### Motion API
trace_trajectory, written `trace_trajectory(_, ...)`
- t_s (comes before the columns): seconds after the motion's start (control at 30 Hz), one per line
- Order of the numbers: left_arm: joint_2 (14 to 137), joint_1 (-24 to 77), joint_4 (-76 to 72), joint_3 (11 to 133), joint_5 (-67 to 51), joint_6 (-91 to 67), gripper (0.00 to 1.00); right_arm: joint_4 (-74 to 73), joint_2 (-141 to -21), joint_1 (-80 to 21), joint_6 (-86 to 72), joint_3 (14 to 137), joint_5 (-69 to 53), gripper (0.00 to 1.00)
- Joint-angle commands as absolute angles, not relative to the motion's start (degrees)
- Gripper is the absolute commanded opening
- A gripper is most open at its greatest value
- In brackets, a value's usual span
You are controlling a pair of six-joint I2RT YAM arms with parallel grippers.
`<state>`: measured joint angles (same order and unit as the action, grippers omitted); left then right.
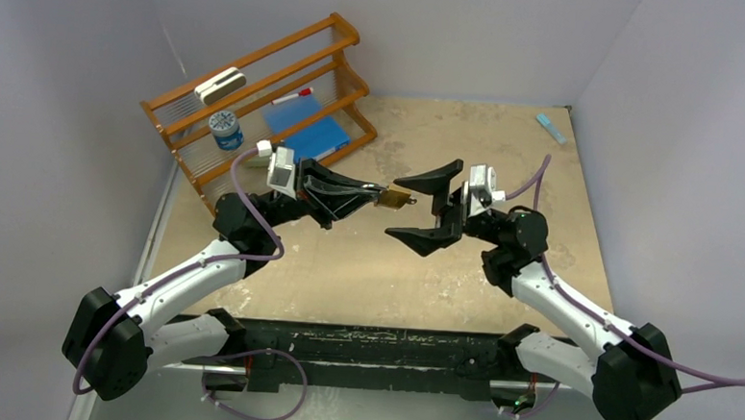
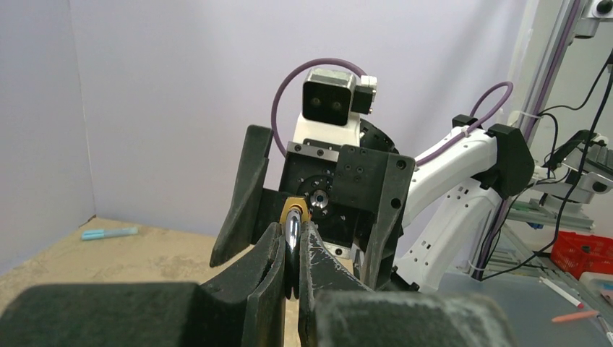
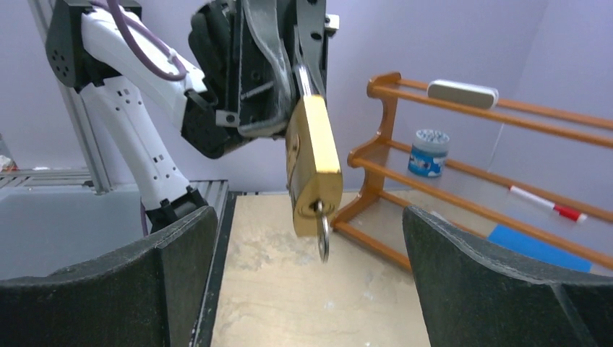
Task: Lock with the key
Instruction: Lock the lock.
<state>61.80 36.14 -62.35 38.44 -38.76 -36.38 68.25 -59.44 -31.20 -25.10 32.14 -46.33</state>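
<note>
Left gripper (image 1: 374,193), centre-left of the top view, is pinching almost fully closed on the shackle (image 2: 292,235) of the brass padlock (image 1: 395,200). It is holding the padlock in the air above the table (image 1: 365,277), body pointing toward frame right. The key (image 3: 323,235) is sitting in the keyhole at the padlock's free end, dangling at centre frame in the right wrist view. Right gripper (image 1: 394,209), just right of centre, is gaping as wide as it goes and gripping nothing. Its fingers (image 3: 166,275) are flanking the key end, apart from it.

Progress, as judged: the padlock is being presented with the key inserted. Grabbing the key bow and turning it is not yet done. Whether the shackle is latched, cannot tell.
</note>
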Motion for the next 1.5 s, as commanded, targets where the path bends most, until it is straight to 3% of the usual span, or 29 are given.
trace_trajectory(0.0,60.86,36.12,-68.46,39.07,-37.78,-36.93,0.00,76.89,-61.11,-31.24,-28.04,37.46,-49.81,0.99)
trace_trajectory(0.27,61.43,36.11,-68.55,38.90,-37.81,-37.00,0.00,74.63,-63.76,-31.29,-29.40,41.76,-52.11,0.95)
trace_trajectory(0.37,61.52,36.12,-68.55,38.98,-37.88,-37.01,0.00,75.42,-64.73,-31.32,-30.35,42.08,-52.48,0.86)
trace_trajectory(0.47,61.61,36.12,-68.53,39.05,-37.80,-37.00,0.00,75.43,-65.67,-31.30,-31.46,43.09,-53.82,0.63)
trace_trajectory(0.53,61.61,36.08,-68.62,39.02,-37.73,-37.00,0.00,74.01,-66.58,-31.32,-32.31,44.48,-54.89,0.38)
trace_trajectory(0.6,61.66,36.12,-68.58,39.12,-37.75,-36.98,0.00,71.71,-67.55,-31.38,-33.01,46.17,-55.38,0.03)
trace_trajectory(0.63,61.78,36.12,-68.61,39.16,-38.01,-37.07,0.00,69.62,-67.80,-31.39,-33.48,47.17,-54.97,0.00)
trace_trajectory(0.9,62.76,36.05,-68.35,38.72,-39.20,-37.60,0.00,62.72,-67.13,-31.89,-30.96,50.55,-56.97,0.01)
trace_trajectory(1.07,64.21,36.11,-69.86,39.17,-39.86,-38.88,0.00,63.14,-66.13,-32.17,-31.22,50.46,-56.98,0.19)
trace_trajectory(1.1,64.36,36.12,-69.92,39.27,-39.90,-39.09,0.00,63.25,-66.09,-32.17,-31.35,50.49,-56.92,0.14)
trace_trajectory(1.13,64.42,36.07,-69.88,39.29,-39.90,-39.19,0.00,63.11,-66.09,-32.17,-31.82,50.64,-55.49,0.00)
trace_trajectory(1.47,63.62,36.12,-67.92,39.43,-40.18,-38.42,0.00,62.08,-67.27,-32.17,-33.30,51.54,-54.09,0.00)
